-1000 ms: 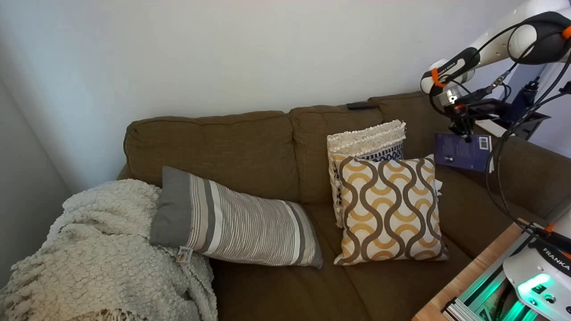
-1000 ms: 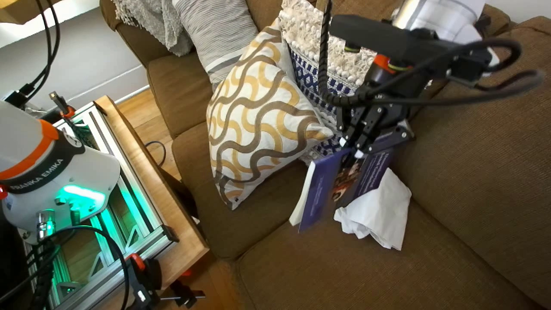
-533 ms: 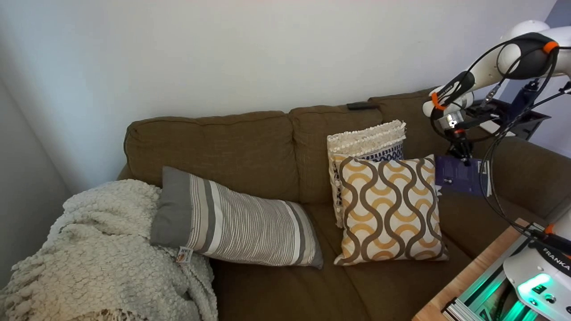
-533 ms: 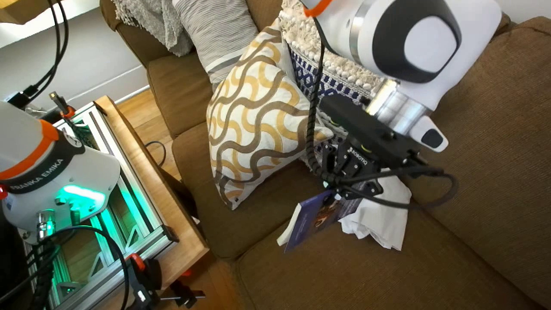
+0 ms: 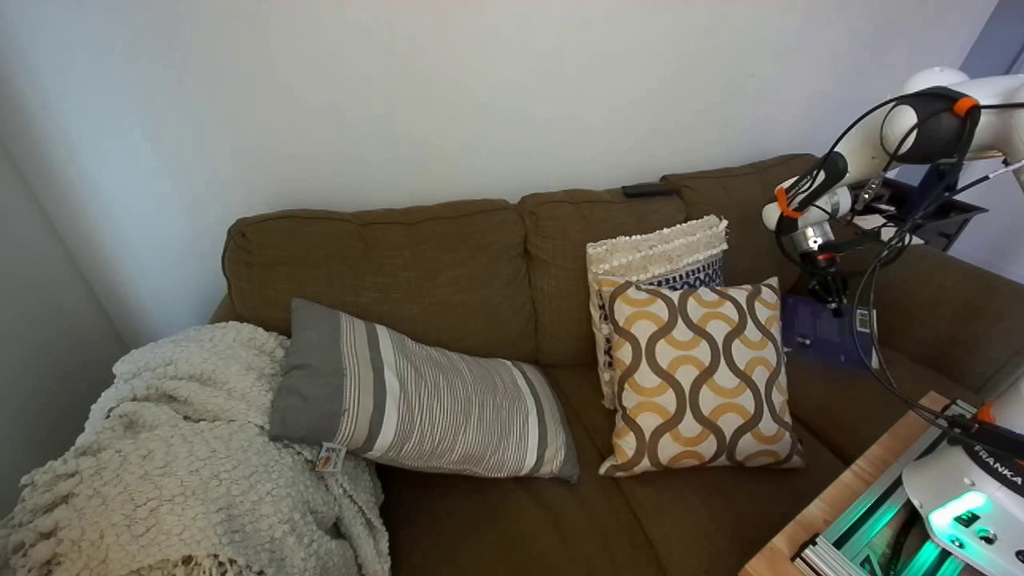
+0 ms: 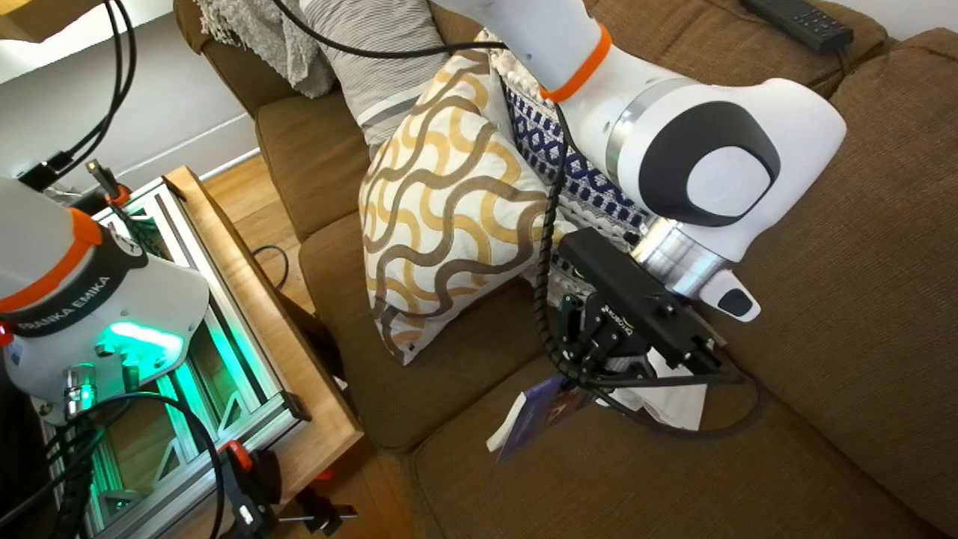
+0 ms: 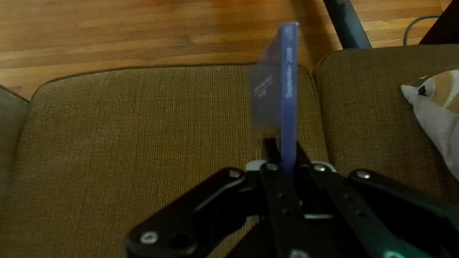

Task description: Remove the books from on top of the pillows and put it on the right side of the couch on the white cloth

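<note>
Facing the brown couch [image 5: 376, 280], I pick out the curvy-patterned pillow [image 5: 696, 376] on its right half, then the white cloth [image 6: 673, 404], farther right and partly hidden. Right of that pillow and apart from it tilts the purple-blue book [image 6: 535, 416]; whether it touches the cloth I can't tell. I'd guess a light paperback, bendy at the pages, smooth covers apt to slide, so the spine side is the place to grip. There the end effector [image 7: 287, 154] pinches it, jaws apart only by the book's thickness.
</note>
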`<control>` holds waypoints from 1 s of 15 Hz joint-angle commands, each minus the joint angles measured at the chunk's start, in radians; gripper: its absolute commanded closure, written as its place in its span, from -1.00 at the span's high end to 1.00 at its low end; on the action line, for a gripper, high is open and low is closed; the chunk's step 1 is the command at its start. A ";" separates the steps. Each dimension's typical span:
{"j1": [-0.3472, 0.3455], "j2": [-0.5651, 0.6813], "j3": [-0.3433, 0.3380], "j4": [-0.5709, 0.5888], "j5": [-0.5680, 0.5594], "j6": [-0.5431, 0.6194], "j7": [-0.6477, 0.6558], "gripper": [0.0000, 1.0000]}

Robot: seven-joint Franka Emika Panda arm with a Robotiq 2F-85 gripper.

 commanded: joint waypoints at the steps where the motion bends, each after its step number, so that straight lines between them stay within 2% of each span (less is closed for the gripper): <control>1: -0.030 -0.050 0.048 -0.052 0.010 0.064 -0.120 -0.95; 4: -0.043 -0.049 0.071 -0.052 0.026 0.153 -0.170 -0.95; 6: -0.064 -0.051 0.107 -0.044 0.077 0.126 -0.240 -0.95; 8: -0.048 -0.101 0.115 -0.117 0.076 0.188 -0.277 -0.95; 11: -0.012 -0.187 0.086 -0.240 0.057 0.310 -0.222 -0.95; 15: -0.016 -0.351 0.058 -0.447 0.052 0.508 -0.208 -0.95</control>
